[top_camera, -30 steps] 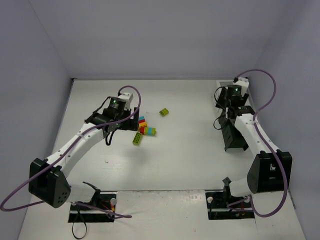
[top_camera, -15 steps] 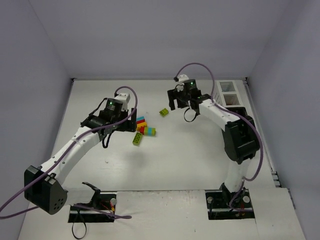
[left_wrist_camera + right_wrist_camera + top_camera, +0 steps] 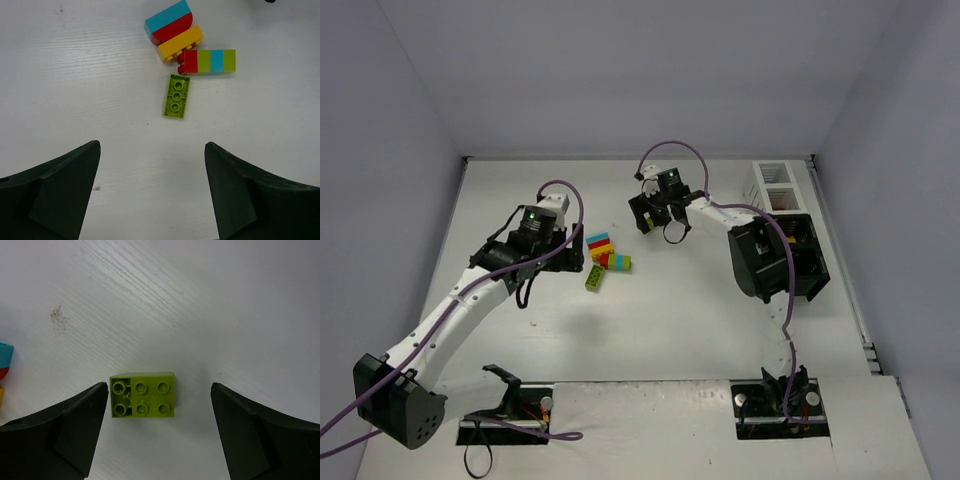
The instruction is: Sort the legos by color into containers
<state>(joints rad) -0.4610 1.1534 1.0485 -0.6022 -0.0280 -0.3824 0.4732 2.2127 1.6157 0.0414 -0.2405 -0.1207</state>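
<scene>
A lone green two-by-three brick (image 3: 142,395) lies on the white table between the fingers of my open right gripper (image 3: 159,386); the gripper touches nothing. In the top view this gripper (image 3: 648,216) partly hides that brick. A cluster of legos (image 3: 604,253) lies left of it: a cyan-and-red rounded piece (image 3: 168,22), a yellow brick (image 3: 180,42), a red-green-cyan striped row (image 3: 207,61) and a narrow green brick (image 3: 176,95). My left gripper (image 3: 151,145) is open and empty, just short of the narrow green brick; it also shows in the top view (image 3: 558,260). The containers stand at the right: a white slatted bin (image 3: 775,185), then black bins (image 3: 808,258).
The right arm's black link (image 3: 755,262) stretches across in front of the black bins. Grey walls close the table at the back and both sides. A small dark smudge (image 3: 58,317) marks the table near the lone brick.
My right arm has swung from over the bins at the right, leftward across the table, to above the lone green brick. My left gripper has drawn back slightly from the cluster.
</scene>
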